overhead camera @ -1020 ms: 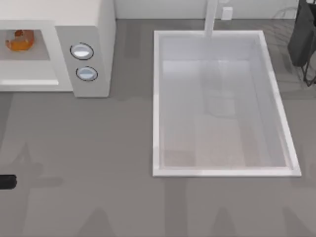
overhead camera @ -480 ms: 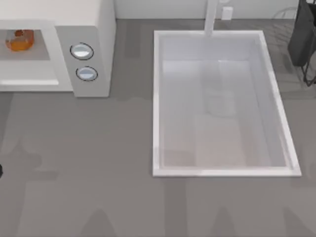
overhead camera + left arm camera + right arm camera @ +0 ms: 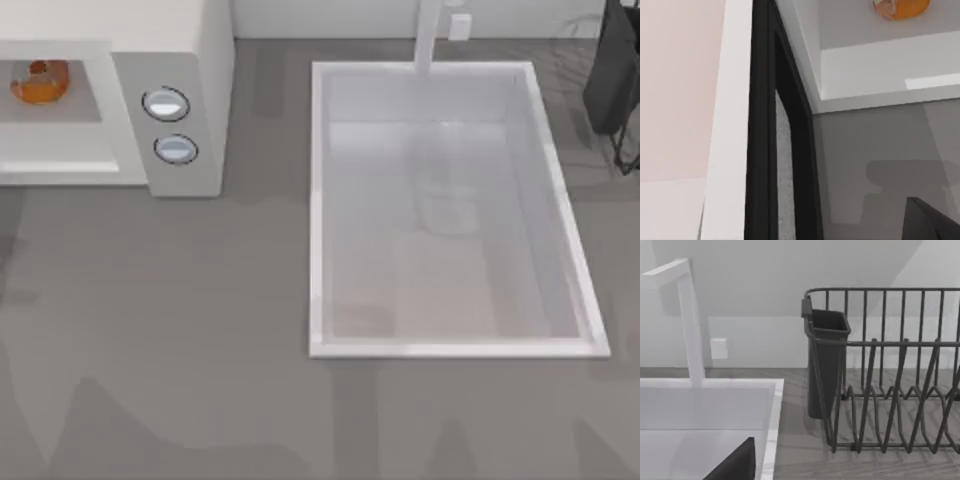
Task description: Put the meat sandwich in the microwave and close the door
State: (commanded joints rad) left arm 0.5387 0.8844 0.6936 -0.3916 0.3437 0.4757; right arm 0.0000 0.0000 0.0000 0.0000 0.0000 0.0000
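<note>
Left hand [image 3: 935,222] sits near the open door [image 3: 760,150]; its grip state is unclear.

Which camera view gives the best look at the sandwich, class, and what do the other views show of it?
The top view: the sandwich lies whole inside the open microwave, beside the knob panel. The left wrist view catches part of it, cut off at the picture's edge. The right wrist view faces the sink and dish rack instead.
</note>
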